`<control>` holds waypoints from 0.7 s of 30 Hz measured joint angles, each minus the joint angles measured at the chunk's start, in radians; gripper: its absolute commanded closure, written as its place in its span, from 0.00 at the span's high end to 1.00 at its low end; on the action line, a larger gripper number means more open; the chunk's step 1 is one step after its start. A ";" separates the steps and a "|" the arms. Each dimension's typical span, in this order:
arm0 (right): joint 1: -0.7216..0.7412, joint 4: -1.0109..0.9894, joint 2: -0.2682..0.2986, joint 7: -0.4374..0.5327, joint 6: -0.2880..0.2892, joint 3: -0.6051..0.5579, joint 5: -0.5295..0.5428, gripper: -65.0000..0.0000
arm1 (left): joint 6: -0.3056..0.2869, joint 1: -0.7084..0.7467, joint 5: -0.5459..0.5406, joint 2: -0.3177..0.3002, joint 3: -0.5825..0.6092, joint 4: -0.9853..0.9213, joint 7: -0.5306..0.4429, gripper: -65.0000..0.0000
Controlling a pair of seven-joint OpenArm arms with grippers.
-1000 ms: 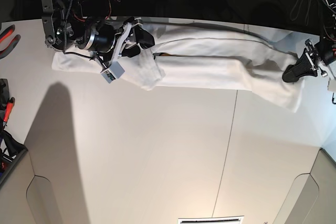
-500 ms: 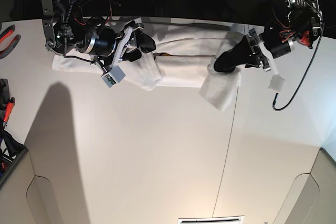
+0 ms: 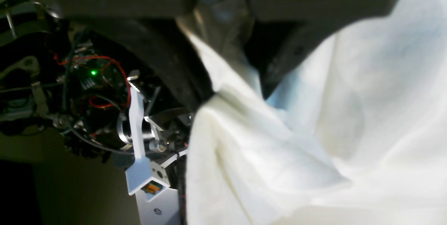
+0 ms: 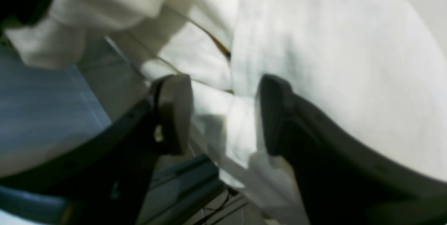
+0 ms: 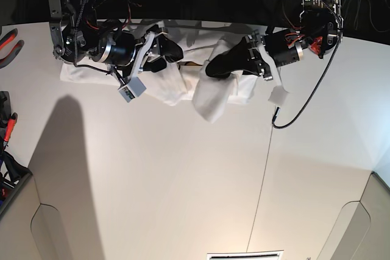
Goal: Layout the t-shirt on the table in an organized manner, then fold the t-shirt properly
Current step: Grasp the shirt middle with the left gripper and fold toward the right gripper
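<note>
The white t-shirt (image 5: 183, 83) lies bunched in a long strip near the far edge of the white table (image 5: 152, 181). My left gripper (image 5: 214, 68) is shut on one end of the shirt and holds it over the strip's middle, with a flap hanging below it. In the left wrist view the fabric (image 3: 314, 130) is pinched between the dark fingers of that gripper (image 3: 230, 53). My right gripper (image 5: 170, 50) hovers above the shirt's left part. In the right wrist view it (image 4: 225, 113) has its jaws apart above the fabric (image 4: 241, 127). The print is hidden.
A thin dark seam (image 5: 262, 168) crosses the table. Red-handled tools (image 5: 9, 44) lie at the left edge, with more below them (image 5: 7, 129). A black cable (image 5: 304, 105) loops from the left arm over the table. The table's far edge runs just behind the shirt.
My left gripper has carried the shirt's right end leftward across the table, from the far right to the middle, folding it over the strip. My right arm has stayed in place.
</note>
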 measured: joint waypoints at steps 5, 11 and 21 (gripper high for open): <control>0.000 0.000 0.000 0.000 0.000 0.000 0.000 0.49 | 0.000 0.000 0.014 -0.001 0.001 0.000 -0.003 0.44; 0.015 0.000 0.000 0.000 0.000 0.000 0.008 0.49 | 0.000 0.000 -0.048 -0.001 0.001 0.000 -0.003 0.55; 0.069 0.044 0.000 -0.073 0.000 0.089 0.097 0.49 | 0.000 -0.001 -0.122 -0.001 0.001 0.000 0.056 0.55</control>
